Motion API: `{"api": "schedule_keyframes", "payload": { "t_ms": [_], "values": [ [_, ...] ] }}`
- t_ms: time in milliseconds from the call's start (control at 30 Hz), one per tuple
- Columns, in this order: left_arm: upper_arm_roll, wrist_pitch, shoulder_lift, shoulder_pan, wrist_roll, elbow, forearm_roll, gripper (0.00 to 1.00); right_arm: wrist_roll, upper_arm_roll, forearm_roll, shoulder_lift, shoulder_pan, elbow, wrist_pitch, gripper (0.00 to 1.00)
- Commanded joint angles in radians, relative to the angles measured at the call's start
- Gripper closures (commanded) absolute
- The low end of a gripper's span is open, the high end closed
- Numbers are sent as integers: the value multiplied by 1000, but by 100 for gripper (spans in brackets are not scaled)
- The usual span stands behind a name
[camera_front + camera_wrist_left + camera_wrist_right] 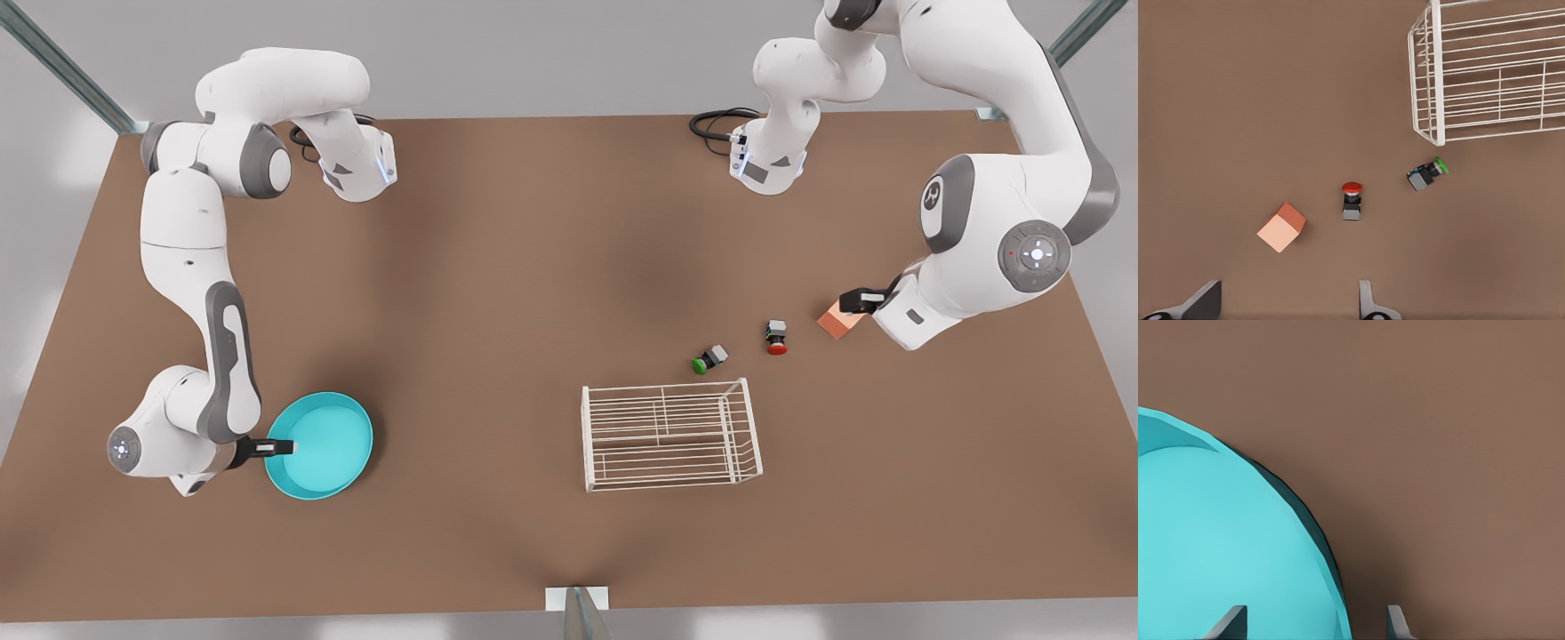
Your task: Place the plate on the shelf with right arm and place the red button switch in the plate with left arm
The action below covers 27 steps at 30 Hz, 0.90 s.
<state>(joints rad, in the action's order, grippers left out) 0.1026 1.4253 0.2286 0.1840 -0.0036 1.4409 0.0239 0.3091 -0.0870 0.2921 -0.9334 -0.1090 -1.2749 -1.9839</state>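
The turquoise plate (324,444) lies flat on the table at the front view's left. My right gripper (271,446) is open at its edge: in the right wrist view one finger (1231,621) is over the plate's (1218,540) inside and the other stands outside the rim. The white wire shelf (662,388) stands right of centre. Just behind it lies the red button switch (776,339), on its side. My left gripper (858,302) hovers open above the table near the switch (1351,200), with nothing between its fingers (1205,300).
A green-capped switch (709,359) lies close to the shelf's (1436,73) corner. A salmon-orange block (836,322) sits right under the left gripper (1288,305). Both arm bases stand at the table's far edge.
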Motion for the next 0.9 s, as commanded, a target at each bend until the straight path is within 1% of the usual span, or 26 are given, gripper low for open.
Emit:
{"api": "schedule_keyframes", "payload": {
  "t_ms": [0, 100, 167, 200, 233, 267, 300, 467, 533, 600, 667, 700, 767, 867],
  "values": [
    [0, 0, -2, 0, -1, -1, 1, 0, 33, 1, 6, -1, 0, 2, -4, 24],
    [0, 0, 0, 0, -1, -1, 1, 0, 33, 1, 6, -7, 0, 2, -4, 32],
    [0, 0, 0, 0, 1, -1, 1, 0, 36, 1, 4, -15, 0, 2, -4, 46],
    [0, 0, 0, 0, 1, -1, 1, 0, 41, 1, 4, -13, 0, 2, -4, 59],
    [0, 0, 2, -1, 1, -1, 1, 0, 41, 1, 4, -13, 0, 2, -3, 68],
    [0, 0, 2, -1, 1, -1, 1, 0, 41, 1, 1, -12, 0, 2, -3, 75],
    [0, 0, 2, -1, 1, -1, 1, 0, 42, 0, -1, -10, -1, 2, -1, 79],
    [0, 0, 0, -3, 1, 1, 1, 0, 103, 12, 4, 21, 0, 9, 17, 79],
    [0, 1, 0, -3, 1, 1, 1, 0, 198, 46, 64, 50, -5, 14, 57, 79],
    [0, 4, 0, -3, 1, 1, 1, 0, 280, 65, 173, 80, -3, 20, 128, 79],
    [0, 4, 0, -3, 1, 4, 1, 0, 286, 142, 182, 113, -14, 23, 143, 79],
    [0, 35, 0, -3, 1, 35, -1, 0, 286, 177, 196, 126, -18, 25, 142, 79],
    [-3, 211, 5, 8, -3, 197, -4, 0, 286, 243, 197, 133, -20, 51, 143, 79],
    [-7, 379, 12, 32, -3, 332, -4, 0, 263, 345, 197, 162, -17, 66, 143, 79]
  ]
}}
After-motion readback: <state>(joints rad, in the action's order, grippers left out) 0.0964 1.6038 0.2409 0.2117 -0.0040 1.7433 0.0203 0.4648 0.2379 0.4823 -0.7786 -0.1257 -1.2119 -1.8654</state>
